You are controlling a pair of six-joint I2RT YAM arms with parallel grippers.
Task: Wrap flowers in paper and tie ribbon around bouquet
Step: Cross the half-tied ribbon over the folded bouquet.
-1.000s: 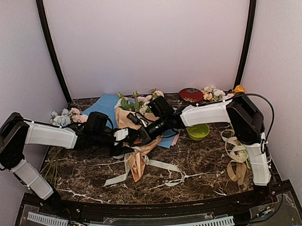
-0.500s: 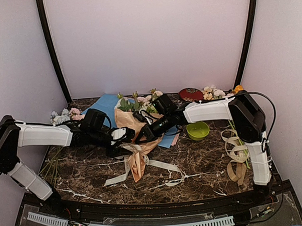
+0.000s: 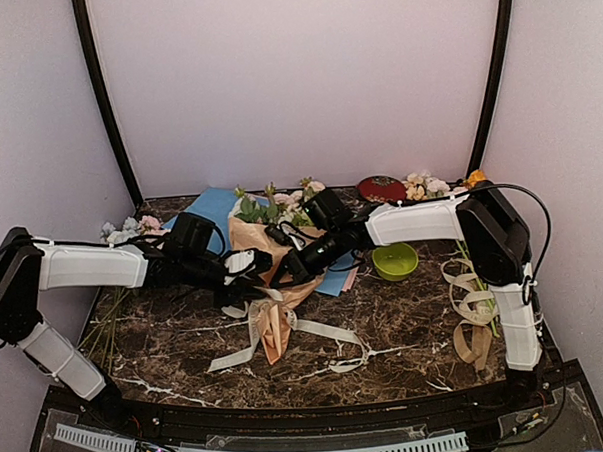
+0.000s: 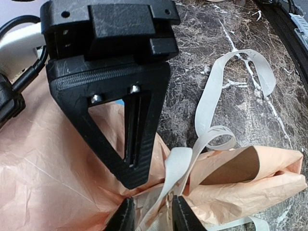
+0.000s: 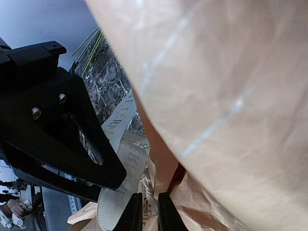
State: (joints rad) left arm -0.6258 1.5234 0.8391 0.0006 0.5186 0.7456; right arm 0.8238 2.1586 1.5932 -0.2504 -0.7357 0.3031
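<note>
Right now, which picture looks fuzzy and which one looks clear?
Right wrist view: the paper fills most of the frame, soft and fuzzy, with pale shiny streaks. Left wrist view: sharp; the ribbon and the veins in the table look crisp. Top view: soft even light, only faint shadows.

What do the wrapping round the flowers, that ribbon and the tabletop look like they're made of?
The wrapping looks like thin matte peach-tan paper: sharp creases and crinkles. The ribbon is probably woven fabric, cream with a slight sheen; it curls softly and carries printed letters. The tabletop is dark and white-veined like marble, possibly a printed imitation.
</note>
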